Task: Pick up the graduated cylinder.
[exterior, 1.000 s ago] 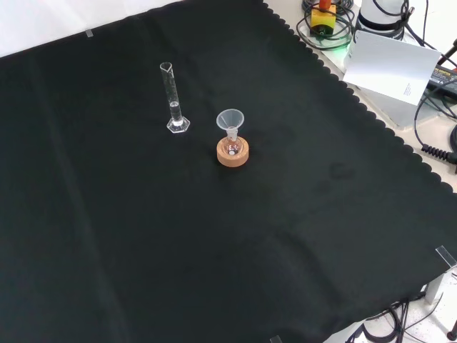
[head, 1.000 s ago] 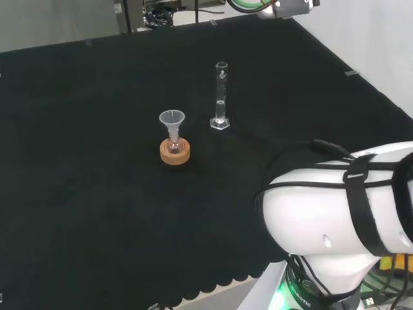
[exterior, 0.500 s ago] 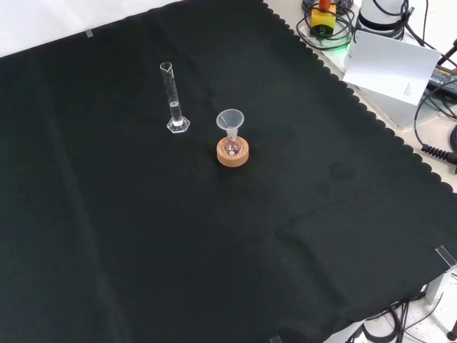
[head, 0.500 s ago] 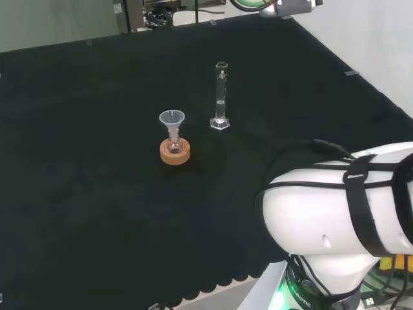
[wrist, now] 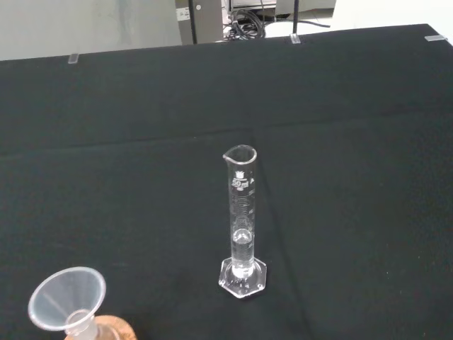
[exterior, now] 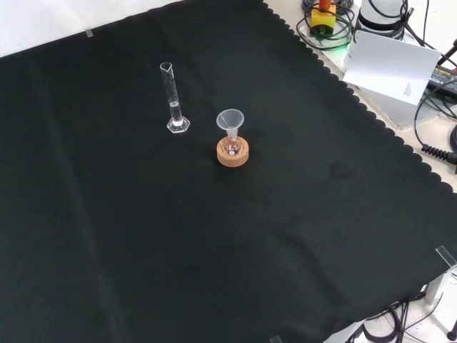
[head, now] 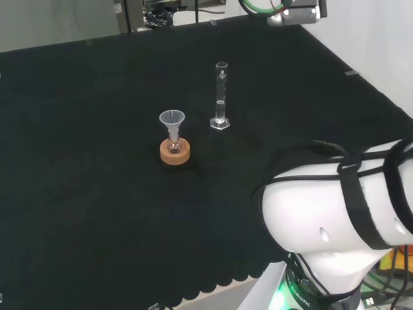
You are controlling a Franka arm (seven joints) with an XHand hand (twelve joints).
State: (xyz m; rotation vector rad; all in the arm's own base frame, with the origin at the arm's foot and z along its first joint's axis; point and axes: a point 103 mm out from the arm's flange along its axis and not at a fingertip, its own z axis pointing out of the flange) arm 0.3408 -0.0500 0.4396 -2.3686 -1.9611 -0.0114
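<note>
The graduated cylinder point(head: 221, 95) is a tall, thin, clear tube on a hexagonal foot. It stands upright and free on the black cloth, with nothing touching it. In the front view the cylinder point(exterior: 172, 96) is at the upper left of the cloth. The wrist view looks at the cylinder point(wrist: 241, 223) from some way off, spout at its rim. A grey end part of the arm point(head: 295, 13) hangs at the head view's top edge, above and to the right of the cylinder.
A clear funnel point(head: 171, 119) sits in a small flask on a cork ring point(head: 175, 153), just left of the cylinder in the head view. In the front view the cork ring point(exterior: 232, 153) is to the cylinder's right. The arm's white link point(head: 335, 213) stands at the head view's lower right.
The grey arm part at the head view's top has moved a little right and lower. The white link has shifted slightly. Cylinder and funnel have stayed put.
</note>
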